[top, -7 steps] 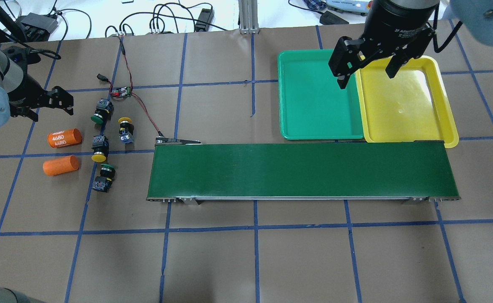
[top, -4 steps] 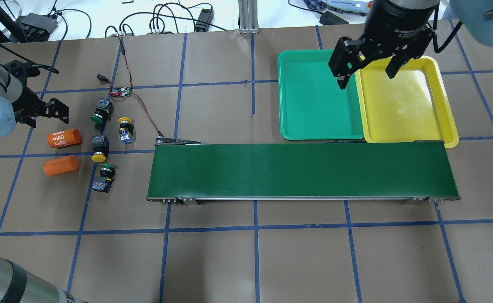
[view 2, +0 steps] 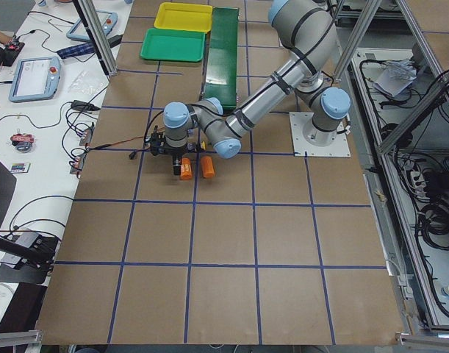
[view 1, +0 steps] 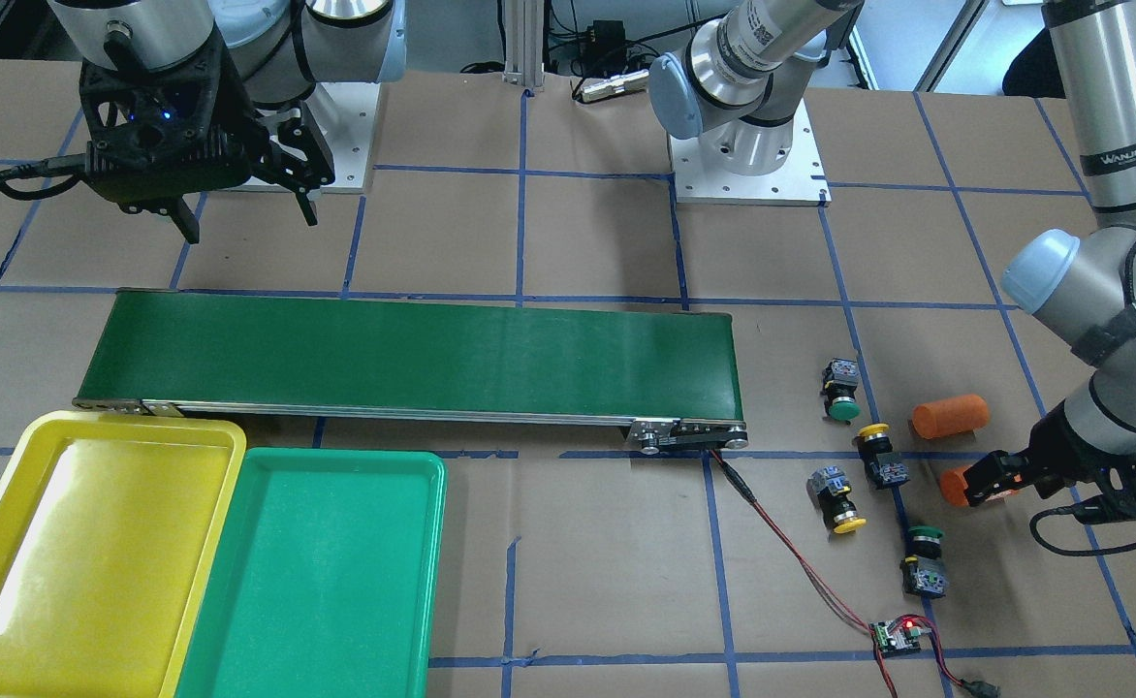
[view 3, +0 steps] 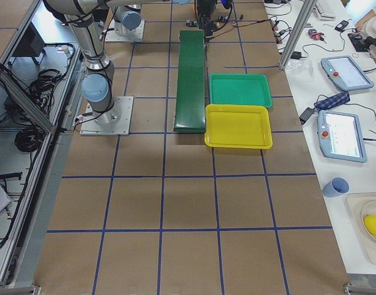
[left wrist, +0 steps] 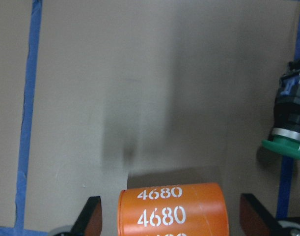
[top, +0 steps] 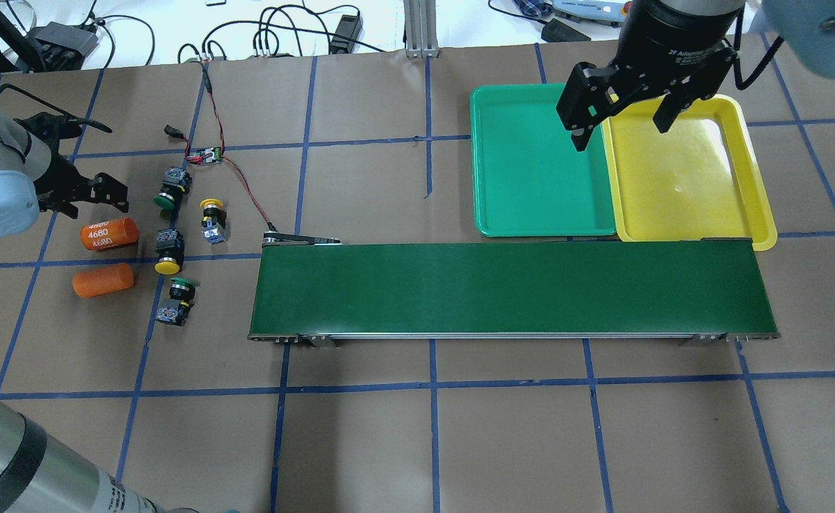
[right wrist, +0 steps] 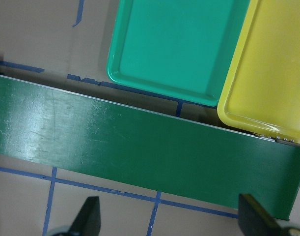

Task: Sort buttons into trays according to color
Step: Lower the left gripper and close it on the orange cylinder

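Note:
Four buttons lie at the table's left end: a green-capped one (top: pixel 172 189), a yellow-capped one (top: pixel 212 217), a second yellow one (top: pixel 168 255) and a second green one (top: pixel 177 299). My left gripper (top: pixel 112 196) is open beside them. In the left wrist view its fingers (left wrist: pixel 90 219) stand on either side of the orange 4680 cylinder (left wrist: pixel 173 211), with a green button (left wrist: pixel 289 123) at the right edge. The green tray (top: pixel 531 171) and the yellow tray (top: pixel 688 185) hold nothing. My right gripper (top: pixel 620 128) hangs open above the conveyor belt.
A long dark-green conveyor belt (top: pixel 510 288) runs in front of the trays, to the right of the buttons. A plain orange cylinder (top: pixel 102 279) lies below the 4680 one (top: pixel 109 234). A small circuit board (top: pixel 205 154) with red wires sits behind the buttons.
My left gripper has moved down and toward the 4680 cylinder, shifting slightly left and then back right. The right arm and the buttons have stayed still.

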`<state>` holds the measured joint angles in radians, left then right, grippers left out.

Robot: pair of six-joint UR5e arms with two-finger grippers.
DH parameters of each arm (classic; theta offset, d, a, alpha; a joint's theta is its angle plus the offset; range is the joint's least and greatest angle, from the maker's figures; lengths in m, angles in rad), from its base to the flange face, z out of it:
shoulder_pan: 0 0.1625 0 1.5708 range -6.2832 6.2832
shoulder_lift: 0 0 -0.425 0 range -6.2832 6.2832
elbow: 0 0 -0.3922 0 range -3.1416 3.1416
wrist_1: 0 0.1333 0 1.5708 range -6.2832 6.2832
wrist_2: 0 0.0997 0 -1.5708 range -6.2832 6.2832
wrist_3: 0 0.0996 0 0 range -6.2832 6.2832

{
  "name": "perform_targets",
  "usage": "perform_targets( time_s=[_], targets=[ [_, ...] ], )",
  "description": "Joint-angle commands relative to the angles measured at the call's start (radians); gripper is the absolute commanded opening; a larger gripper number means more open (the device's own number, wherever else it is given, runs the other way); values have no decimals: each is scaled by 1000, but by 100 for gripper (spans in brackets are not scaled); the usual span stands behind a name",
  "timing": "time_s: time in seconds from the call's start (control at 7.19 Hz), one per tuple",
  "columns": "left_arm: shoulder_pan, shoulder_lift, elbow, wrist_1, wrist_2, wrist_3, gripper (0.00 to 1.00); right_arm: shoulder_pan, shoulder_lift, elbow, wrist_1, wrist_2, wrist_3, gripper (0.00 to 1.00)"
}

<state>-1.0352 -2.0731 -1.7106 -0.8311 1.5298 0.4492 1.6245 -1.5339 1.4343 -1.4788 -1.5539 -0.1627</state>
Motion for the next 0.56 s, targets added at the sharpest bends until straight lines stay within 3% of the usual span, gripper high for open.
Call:
perform_targets(
  time_s=[0.0, 0.42],
  targets=[
    [1, -13, 2, -10, 3, 5, 100, 0, 0, 0, 0, 2, 0, 100],
    [1, -13, 0, -13, 9, 5, 100, 0, 0, 0, 0, 0, 0, 100]
  ],
)
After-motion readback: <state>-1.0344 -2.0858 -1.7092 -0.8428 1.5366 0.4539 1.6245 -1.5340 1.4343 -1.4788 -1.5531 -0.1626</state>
